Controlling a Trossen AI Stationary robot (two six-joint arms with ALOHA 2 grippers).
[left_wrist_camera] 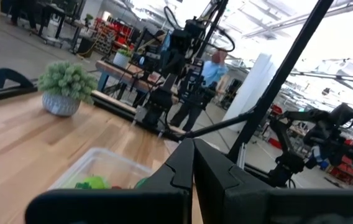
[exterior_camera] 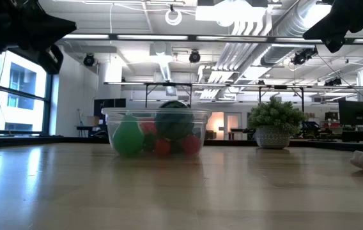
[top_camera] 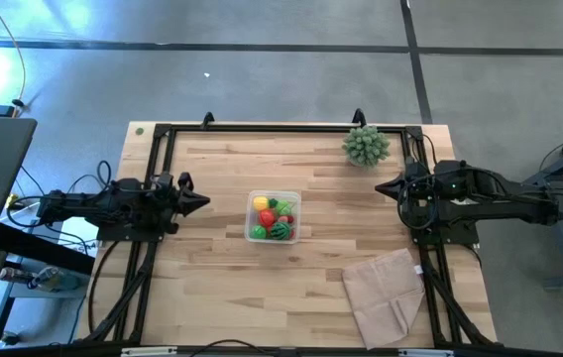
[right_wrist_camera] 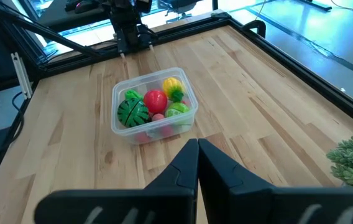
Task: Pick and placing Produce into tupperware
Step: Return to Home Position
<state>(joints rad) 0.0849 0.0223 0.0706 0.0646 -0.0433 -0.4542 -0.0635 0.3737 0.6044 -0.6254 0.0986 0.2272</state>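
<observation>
The clear tupperware stands on its base at the table's middle, holding the produce: a yellow lemon, a red tomato, a green striped melon ball and green pieces. My left gripper is shut and empty, to the tub's left and raised above the table. My right gripper is shut and empty, to the tub's right and also raised. The tupperware shows in the low view with both grippers clear of it.
A spiky pale-green plant ball in a pot stands at the far right. A beige folded cloth lies at the near right. Black frame rails run along the far edge and the sides. Bare wood surrounds the tub.
</observation>
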